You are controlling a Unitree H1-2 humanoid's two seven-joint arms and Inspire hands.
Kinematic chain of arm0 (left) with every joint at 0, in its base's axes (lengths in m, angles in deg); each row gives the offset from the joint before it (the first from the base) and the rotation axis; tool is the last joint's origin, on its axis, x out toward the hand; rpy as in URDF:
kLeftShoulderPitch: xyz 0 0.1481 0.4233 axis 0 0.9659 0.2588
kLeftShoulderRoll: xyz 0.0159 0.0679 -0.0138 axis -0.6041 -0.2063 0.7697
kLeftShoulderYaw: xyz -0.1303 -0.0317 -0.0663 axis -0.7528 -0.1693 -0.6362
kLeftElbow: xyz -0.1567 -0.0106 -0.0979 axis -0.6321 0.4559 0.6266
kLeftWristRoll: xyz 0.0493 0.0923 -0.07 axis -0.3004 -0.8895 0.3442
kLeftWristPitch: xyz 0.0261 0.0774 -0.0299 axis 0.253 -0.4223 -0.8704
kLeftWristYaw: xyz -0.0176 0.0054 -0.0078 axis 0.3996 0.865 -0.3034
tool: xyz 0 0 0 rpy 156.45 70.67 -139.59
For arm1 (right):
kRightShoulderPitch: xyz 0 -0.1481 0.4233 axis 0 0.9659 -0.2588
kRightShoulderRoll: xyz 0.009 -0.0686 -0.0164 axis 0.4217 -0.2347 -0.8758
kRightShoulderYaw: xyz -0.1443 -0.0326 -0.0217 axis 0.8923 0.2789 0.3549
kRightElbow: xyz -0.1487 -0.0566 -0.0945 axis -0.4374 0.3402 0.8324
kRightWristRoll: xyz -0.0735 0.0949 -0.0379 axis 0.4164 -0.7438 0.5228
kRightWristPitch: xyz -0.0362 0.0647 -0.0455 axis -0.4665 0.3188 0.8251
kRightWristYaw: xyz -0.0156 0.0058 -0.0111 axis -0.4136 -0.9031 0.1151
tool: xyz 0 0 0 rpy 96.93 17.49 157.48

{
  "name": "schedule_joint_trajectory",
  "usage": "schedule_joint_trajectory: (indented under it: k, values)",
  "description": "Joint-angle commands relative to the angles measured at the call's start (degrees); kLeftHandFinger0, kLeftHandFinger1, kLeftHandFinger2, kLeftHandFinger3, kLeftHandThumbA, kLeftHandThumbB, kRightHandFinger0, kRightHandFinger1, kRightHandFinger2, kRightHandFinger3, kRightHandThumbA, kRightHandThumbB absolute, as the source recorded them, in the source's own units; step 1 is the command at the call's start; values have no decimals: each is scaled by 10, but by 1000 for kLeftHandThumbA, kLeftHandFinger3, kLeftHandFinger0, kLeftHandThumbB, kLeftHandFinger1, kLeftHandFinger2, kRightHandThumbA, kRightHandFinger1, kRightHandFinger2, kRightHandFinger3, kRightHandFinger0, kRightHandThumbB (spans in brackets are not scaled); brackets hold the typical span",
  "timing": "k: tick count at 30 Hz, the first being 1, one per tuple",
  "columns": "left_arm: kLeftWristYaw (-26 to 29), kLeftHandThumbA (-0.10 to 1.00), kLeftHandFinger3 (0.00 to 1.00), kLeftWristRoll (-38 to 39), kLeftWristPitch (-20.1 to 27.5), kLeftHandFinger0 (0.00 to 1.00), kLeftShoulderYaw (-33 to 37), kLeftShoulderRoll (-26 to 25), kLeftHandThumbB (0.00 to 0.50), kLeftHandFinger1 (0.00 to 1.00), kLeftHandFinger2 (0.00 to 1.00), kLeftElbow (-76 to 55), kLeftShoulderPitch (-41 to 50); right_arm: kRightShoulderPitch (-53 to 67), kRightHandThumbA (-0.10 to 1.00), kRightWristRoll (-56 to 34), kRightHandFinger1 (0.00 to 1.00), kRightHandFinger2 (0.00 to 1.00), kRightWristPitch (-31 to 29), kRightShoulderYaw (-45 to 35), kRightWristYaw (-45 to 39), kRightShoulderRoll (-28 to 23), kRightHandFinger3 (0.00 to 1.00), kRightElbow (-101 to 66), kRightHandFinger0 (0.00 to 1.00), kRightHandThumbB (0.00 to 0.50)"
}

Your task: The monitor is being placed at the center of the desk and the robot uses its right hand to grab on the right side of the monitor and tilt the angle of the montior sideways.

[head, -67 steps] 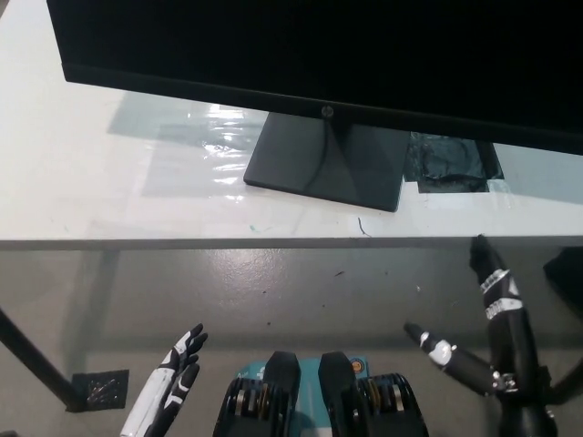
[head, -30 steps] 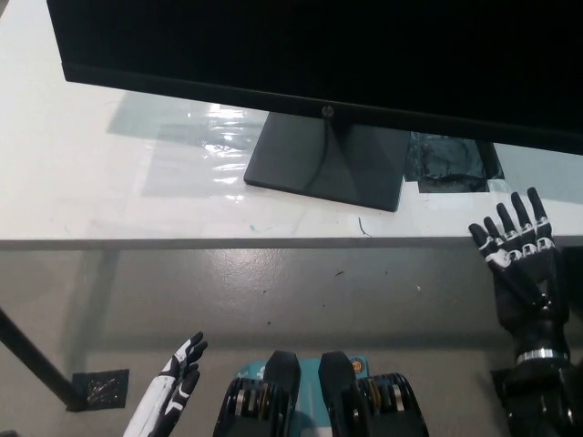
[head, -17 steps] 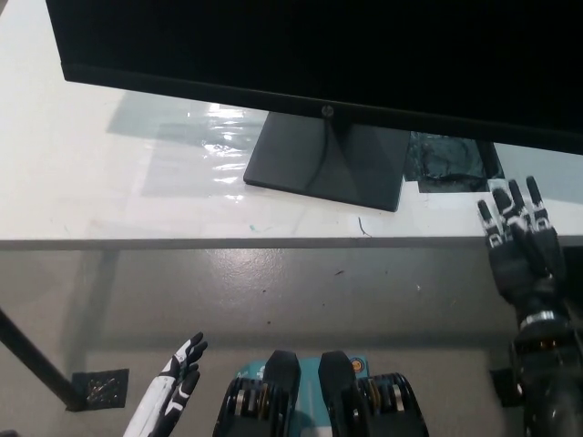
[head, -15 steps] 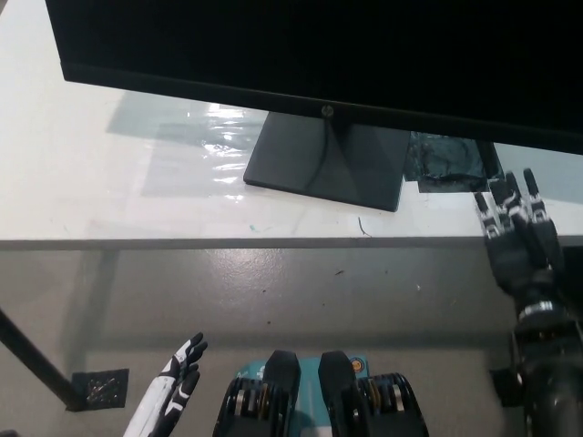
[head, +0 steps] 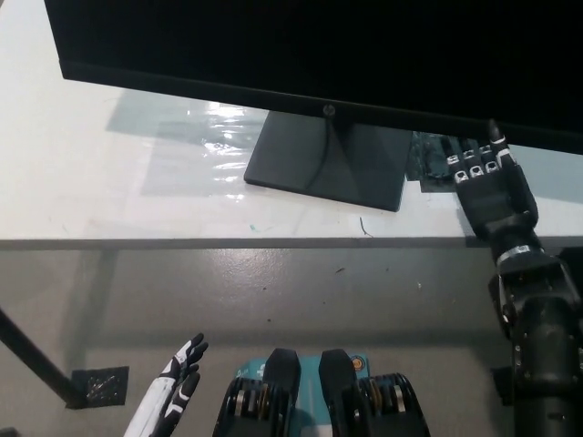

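Item: monitor, standing mid-desk on its base, screen facing you, long axis running left-right and sloping slightly down to the right. Your right hand is raised beneath its lower right edge, fingers apart and empty, seemingly placed for the side grab; left hand rests low, grip indiscernible.

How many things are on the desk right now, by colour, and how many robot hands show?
Black things on the desk: 2, the monitor and a dark patch
Robot hands: 2, right hand, left hand
Total: 4
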State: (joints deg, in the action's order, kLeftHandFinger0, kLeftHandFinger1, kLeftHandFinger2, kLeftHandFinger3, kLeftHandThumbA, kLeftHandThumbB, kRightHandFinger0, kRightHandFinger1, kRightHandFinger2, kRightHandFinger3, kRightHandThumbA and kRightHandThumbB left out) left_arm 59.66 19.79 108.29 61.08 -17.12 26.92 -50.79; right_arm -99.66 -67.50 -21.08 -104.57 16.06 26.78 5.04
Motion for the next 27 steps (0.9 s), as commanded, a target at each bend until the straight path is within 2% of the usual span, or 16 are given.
schedule_joint_trajectory:
  k: [1, 14, 21, 27]
  values:
    - [10, 1000, 1000, -3, 23, 1000, 1, -9, 354, 1000, 1000, -15, -3, -49, 1000, 3, 1000, 1000, 3, -14, -47, -2, 1000, 31, 1000, 342]
    - [8, 1000, 1000, -4, 23, 1000, -1, -10, 366, 1000, 1000, -16, -13, -127, 1000, 52, 1000, 1000, -36, -44, -92, -10, 1000, 196, 1000, 350]
    - [9, 1000, 1000, -2, 23, 1000, -2, -8, 353, 1000, 1000, -15, -13, -144, 1000, 69, 1000, 1000, -45, -56, -106, -14, 1000, 229, 1000, 369]
    - [5, 1000, 1000, 0, 23, 1000, -3, -8, 357, 1000, 1000, -15, -12, -170, 1000, 79, 1000, 1000, -56, -69, -118, -21, 1000, 255, 1000, 365]
